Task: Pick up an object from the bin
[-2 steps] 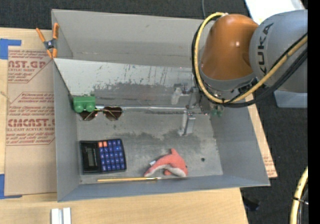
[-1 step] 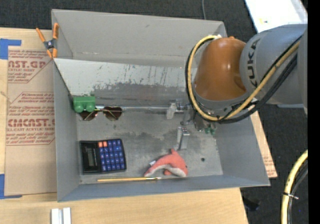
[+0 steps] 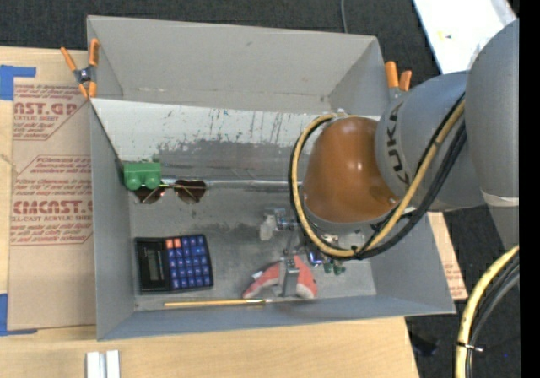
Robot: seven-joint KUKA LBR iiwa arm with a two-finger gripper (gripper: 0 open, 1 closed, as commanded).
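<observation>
While the gripper [image 3: 289, 270] hangs low over a red-and-white object [image 3: 260, 285] at the lower centre of the bin [image 3: 228, 64], the step is probably positioning for a grasp. Claw opening: cannot tell. Next: close, lift straight up. Count: one calculator [image 3: 173, 263], one green block [image 3: 142, 175], one pair of sunglasses [image 3: 173, 191], one yellow stick [image 3: 215, 303].

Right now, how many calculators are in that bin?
1. The calculator lies flat in the front left corner of the bin; the arm could hide another on the right.
</observation>
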